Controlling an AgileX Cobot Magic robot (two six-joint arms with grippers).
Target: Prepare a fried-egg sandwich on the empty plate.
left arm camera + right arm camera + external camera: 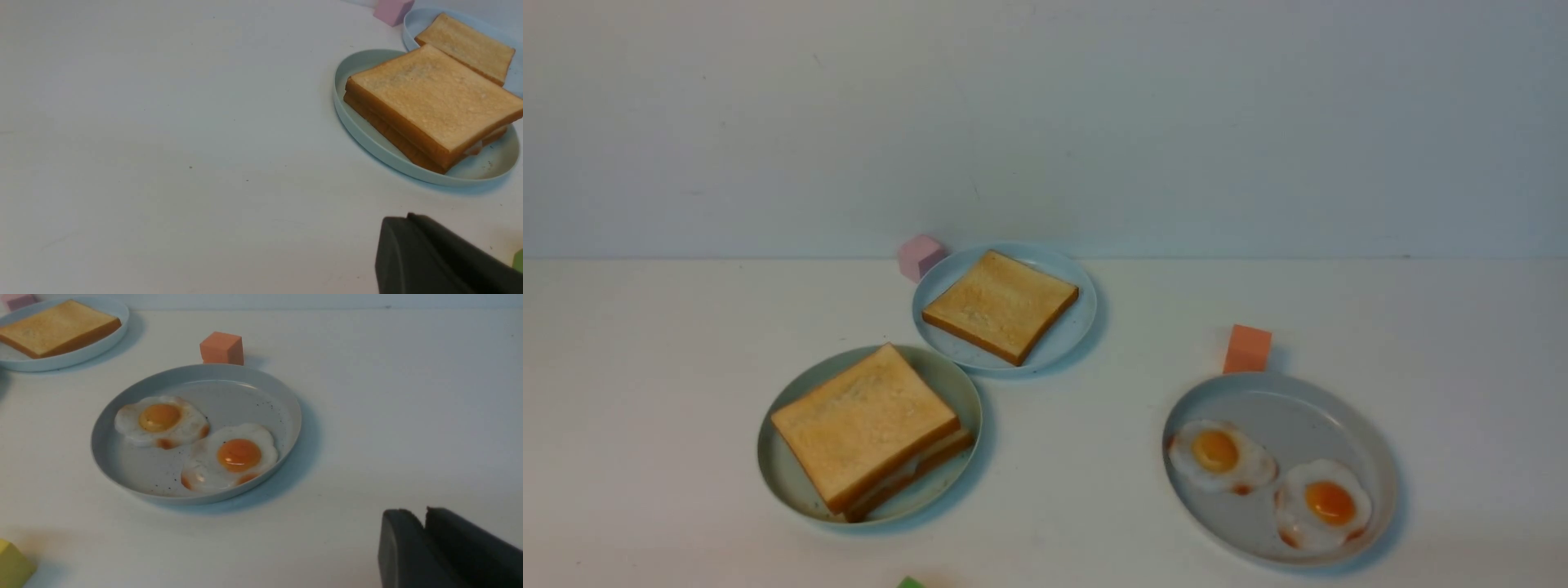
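On my left, the fried-egg sandwich point(870, 429) sits on the plate point(783, 478), and my left jaws point(412, 241) hang pressed together, empty, above the counter point(645, 392). On the right, my right jaws point(425, 539) stand barely parted, holding nothing, near the grey plate point(1339, 408).

Front view faces the table point(645, 408) from above; wrist views sit low, sharing plates.
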